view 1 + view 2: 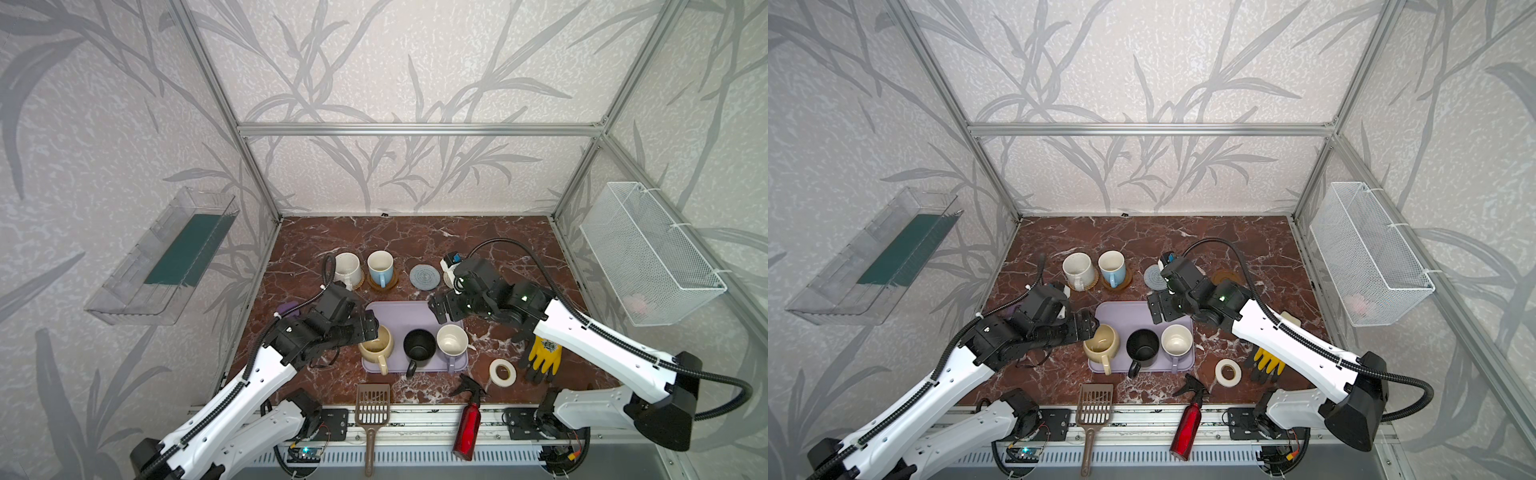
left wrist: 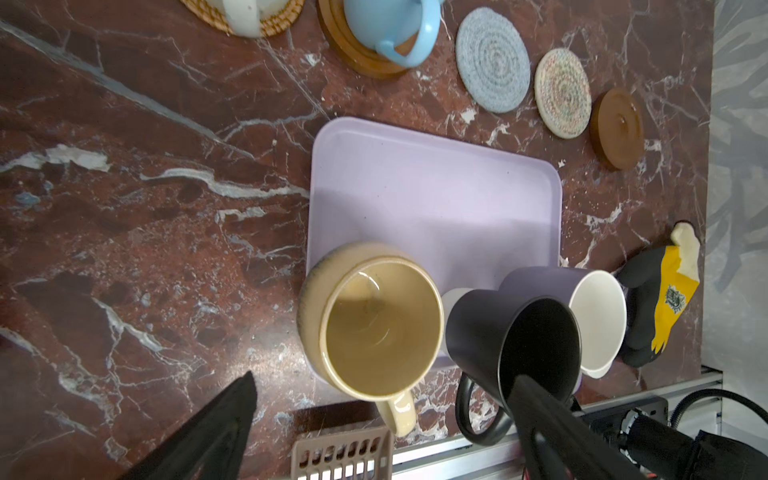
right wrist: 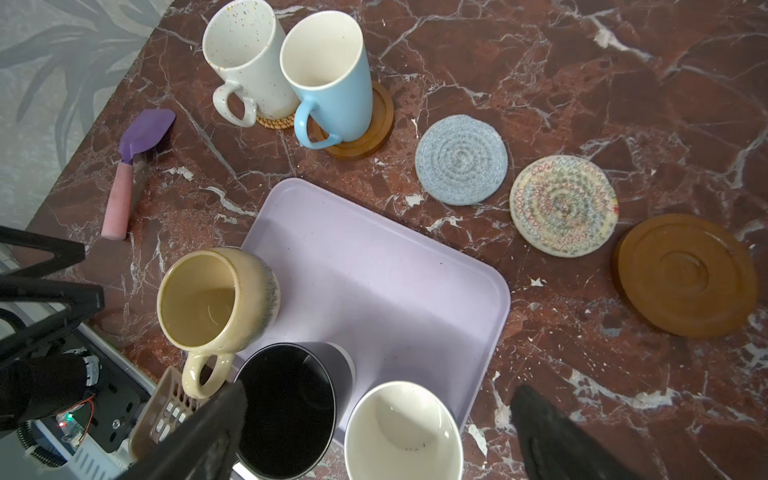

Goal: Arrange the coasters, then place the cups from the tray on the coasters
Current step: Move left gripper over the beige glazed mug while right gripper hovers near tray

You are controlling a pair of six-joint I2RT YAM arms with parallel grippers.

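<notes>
The squat cream-yellow mug (image 1: pixel 376 345) stands at the lower left corner of the lavender tray (image 1: pixel 399 316) in a top view, its handle pointing to the lower edge of the frame. It looks to be the next cup to lift. The black mug (image 1: pixel 419 345) is just beside it on the right, and the lavender mug (image 1: pixel 452 340) is beyond that.

The left gripper (image 1: pixel 369 328) is at the cream-yellow mug's upper left rim with its jaws spread wide and nothing held. In the left wrist view the 2 fingers straddle the mug, and 1 finger lies across the black mug's mouth. To grip well, the jaws should probably close on the wall away from the handle, with the far finger kept out of the narrow gap beside the black mug. The lift should go straight up before it swings to the upper part of the frame.

3 coasters are free there: grey-blue (image 1: pixel 424 275), cream spiral (image 3: pixel 563 205) and amber (image 3: pixel 685 274). The white speckled mug (image 1: pixel 347 268) and light blue mug (image 1: pixel 380 266) already sit on the other 2.

The left arm reaches in low from the lower left, with its gripper tilted mostly downward. The right gripper (image 1: pixel 445 311) hangs over the tray's upper right corner, jaws wide and empty.
</notes>
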